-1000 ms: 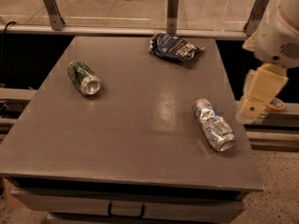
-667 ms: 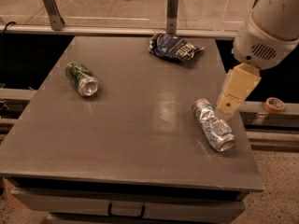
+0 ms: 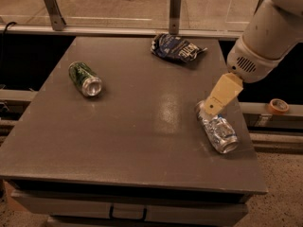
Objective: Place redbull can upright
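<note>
gripper [image 3: 214,108] first: over the last second it has swung in from beyond the right edge of the table [image 3: 118,141] and come down toward the surface. its tan tip now sits right at the far end of the redbull can [image 3: 218,130]. from here i cannot tell how far open it is, nor whether it touches the can or hangs just above it. i see nothing held in it. the can itself has not shifted. it lies on its side near the table's right edge, its length running from the gripper toward the front right corner, shiny end toward me. i read this as the approach closing in: the grasp is not yet made, and standing the can up is all left to do. farther out, the green can [image 3: 85,78] lies on its side at the left and the snack bag [image 3: 177,48] sits near the back edge, both well apart from my work.
</note>
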`<state>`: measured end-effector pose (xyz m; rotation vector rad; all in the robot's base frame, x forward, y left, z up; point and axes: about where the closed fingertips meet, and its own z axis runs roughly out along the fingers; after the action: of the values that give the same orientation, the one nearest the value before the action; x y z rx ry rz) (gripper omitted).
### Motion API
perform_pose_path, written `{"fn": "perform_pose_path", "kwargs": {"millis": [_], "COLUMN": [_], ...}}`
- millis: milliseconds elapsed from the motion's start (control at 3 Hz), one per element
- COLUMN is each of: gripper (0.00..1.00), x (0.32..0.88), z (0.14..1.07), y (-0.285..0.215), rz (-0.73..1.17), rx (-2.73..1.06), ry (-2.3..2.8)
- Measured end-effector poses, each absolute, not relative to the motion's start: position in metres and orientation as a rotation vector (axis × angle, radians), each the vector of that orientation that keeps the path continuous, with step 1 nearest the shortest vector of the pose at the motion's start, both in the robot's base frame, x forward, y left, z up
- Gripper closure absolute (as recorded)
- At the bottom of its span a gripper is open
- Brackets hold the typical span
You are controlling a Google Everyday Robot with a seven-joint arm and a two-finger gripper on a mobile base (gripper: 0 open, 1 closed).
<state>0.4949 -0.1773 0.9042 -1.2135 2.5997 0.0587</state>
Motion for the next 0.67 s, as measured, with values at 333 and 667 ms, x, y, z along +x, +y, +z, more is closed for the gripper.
{"fn": "perform_pose_path", "kwargs": {"millis": [333,667], "gripper": [0.0,0.0], "x": [0.495,0.492], "z": [0.876,0.85], "y": [-0.188,-0.188], "rz": [0.073,0.084], "rx": [-1.026,-0.9], "ry": [2.7,2.777]}}
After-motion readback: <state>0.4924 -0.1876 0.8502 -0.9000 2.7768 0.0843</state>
